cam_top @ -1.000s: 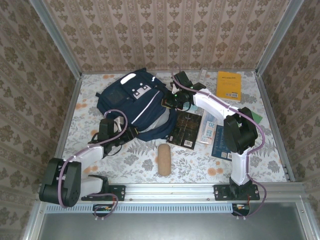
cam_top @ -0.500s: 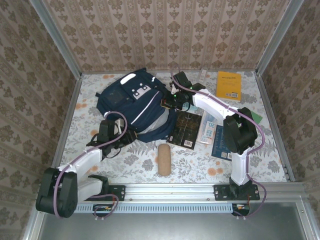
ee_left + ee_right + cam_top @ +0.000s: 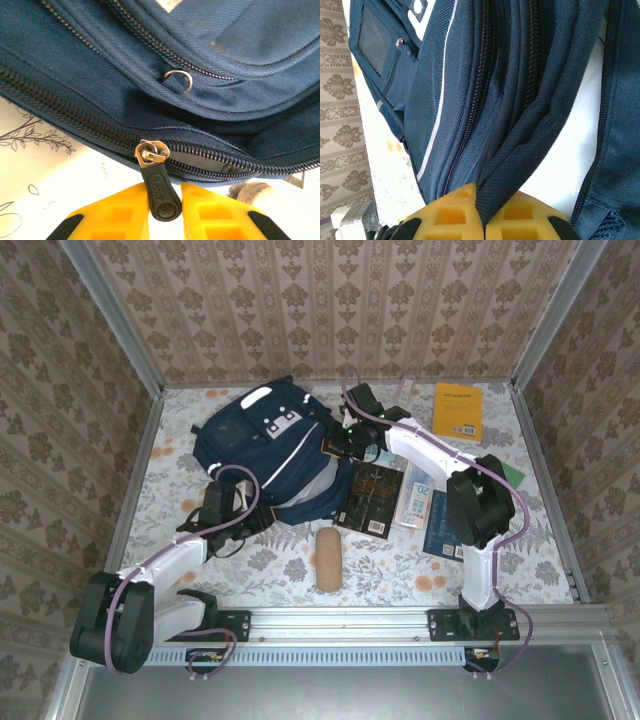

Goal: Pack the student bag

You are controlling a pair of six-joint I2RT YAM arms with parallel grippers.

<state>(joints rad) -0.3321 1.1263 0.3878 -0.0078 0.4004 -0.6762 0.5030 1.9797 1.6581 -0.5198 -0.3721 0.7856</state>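
I am pinching the black zipper pull [image 3: 159, 192] in my nearly closed left claw [image 3: 165, 200], the student bag [image 3: 150, 100] lying just ahead, its zip running crosswise (right claw [image 3: 482, 202] is clamping a fabric fold of it).

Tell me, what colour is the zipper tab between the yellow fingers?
The zipper tab on the student bag is black; left wrist view shows it best.
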